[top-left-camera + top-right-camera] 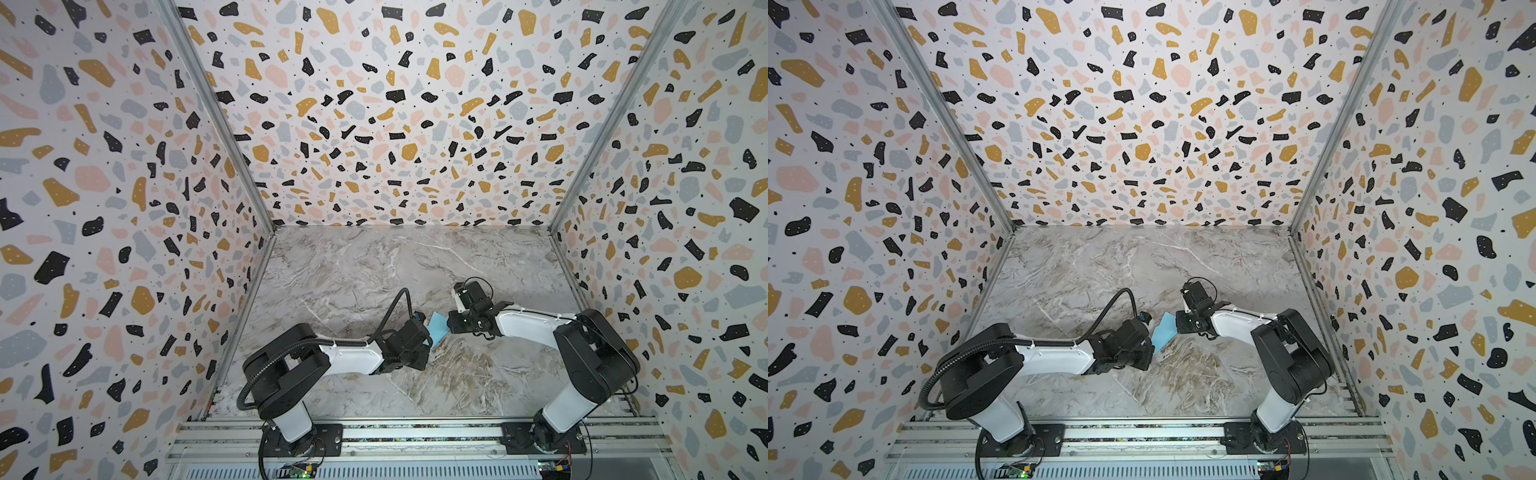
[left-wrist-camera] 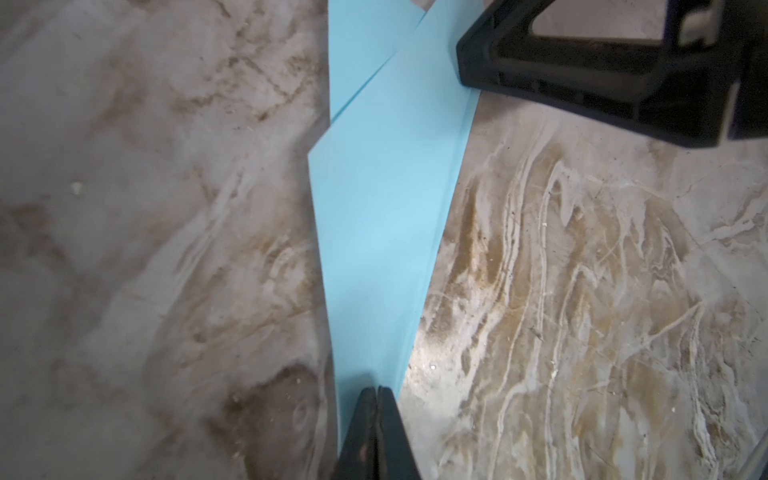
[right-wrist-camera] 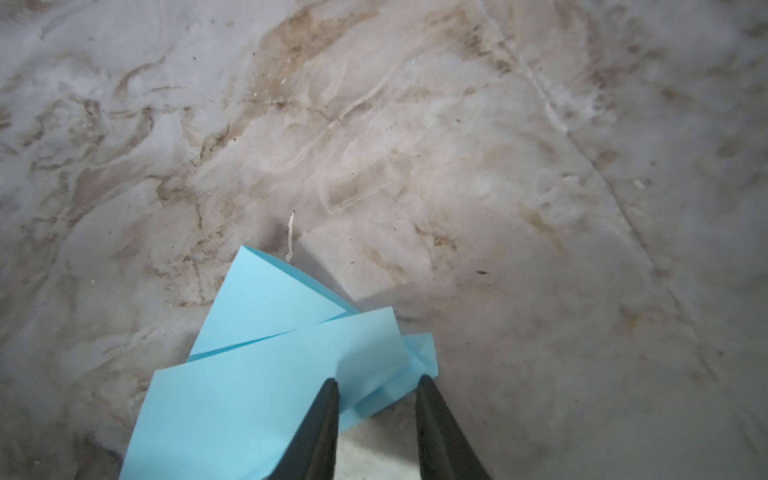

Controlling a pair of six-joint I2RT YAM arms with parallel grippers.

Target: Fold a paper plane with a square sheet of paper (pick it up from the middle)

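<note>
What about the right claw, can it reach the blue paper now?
Probably yes. The right claw is open with a flap of the blue paper between its jaws, and nothing is in the way. The left claw pinches the other end.

Terrazzo-print walls close in left, right and far, pale with black, ochre, pink and grey chips. Below, a grey-brown marbled tabletop, evenly lit; aluminium rails line the near edge.

The paper plane is plain light blue; the tabletop grey marble, brown-veined; the walls white with black, ochre, pink and grey terrazzo flecks.
</note>
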